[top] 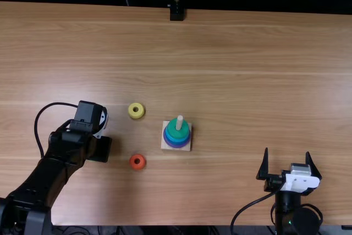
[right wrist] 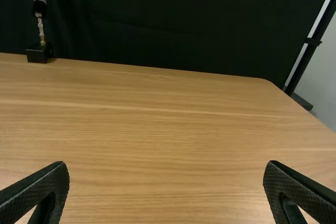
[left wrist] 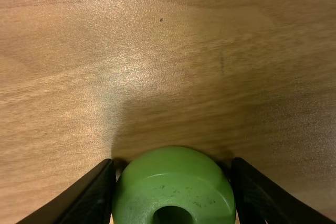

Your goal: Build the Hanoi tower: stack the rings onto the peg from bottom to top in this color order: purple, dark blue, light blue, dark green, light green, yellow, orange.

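Note:
My left gripper (top: 99,136) points down at the table, left of the yellow ring (top: 136,110) and orange ring (top: 137,162). In the left wrist view, my left gripper (left wrist: 174,169) is shut on the light green ring (left wrist: 176,182), one finger against each side. The pale peg (top: 179,123) rises from a square base (top: 166,143) holding, bottom to top, a purple ring (top: 175,145), dark blue and light blue rings, and a dark green ring (top: 177,131). My right gripper (top: 288,160) stands open at the near right; in its wrist view the right gripper (right wrist: 166,174) has nothing between its fingers.
A black stand (top: 176,12) is at the table's far edge, at the middle. Bare wood (top: 247,81) extends between the peg's base and the right side. A dark curtain (right wrist: 173,19) hangs behind the table.

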{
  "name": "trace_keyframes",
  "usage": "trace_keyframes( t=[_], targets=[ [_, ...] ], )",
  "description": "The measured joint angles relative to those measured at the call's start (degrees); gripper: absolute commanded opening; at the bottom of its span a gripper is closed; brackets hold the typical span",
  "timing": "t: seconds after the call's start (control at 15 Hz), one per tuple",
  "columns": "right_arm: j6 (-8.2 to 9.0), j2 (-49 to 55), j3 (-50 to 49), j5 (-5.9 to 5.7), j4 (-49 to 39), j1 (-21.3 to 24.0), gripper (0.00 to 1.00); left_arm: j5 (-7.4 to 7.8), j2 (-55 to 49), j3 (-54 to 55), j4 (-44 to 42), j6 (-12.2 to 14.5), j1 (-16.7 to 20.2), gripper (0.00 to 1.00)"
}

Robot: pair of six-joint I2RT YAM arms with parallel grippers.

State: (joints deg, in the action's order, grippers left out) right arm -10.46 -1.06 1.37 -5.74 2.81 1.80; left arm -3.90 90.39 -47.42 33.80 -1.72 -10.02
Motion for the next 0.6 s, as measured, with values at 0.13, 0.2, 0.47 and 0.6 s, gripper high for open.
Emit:
trace_keyframes(
  t=[0.13, 0.2, 0.47, 0.6],
  targets=[
    [0.02, 0.00, 0.00, -0.02, 0.00, 0.00, 1.00, -0.52, 1.42, -2.10, 1.27, 0.00, 0.00, 0.00],
    [0.02, 0.00, 0.00, -0.02, 0.00, 0.00, 1.00, -0.74, 2.21, -4.87, 3.23, -0.07, -0.11, 0.00],
    [0.02, 0.00, 0.00, 0.00, 0.00, 0.02, 1.00, -1.31, 2.27, -17.07, 18.88, -3.06, -1.29, 0.00],
    [0.00, 0.00, 0.00, 0.00, 0.00, 0.00, 1.00, -1.49, 2.27, -21.46, 25.66, -3.50, -1.97, 0.00]
  ],
)
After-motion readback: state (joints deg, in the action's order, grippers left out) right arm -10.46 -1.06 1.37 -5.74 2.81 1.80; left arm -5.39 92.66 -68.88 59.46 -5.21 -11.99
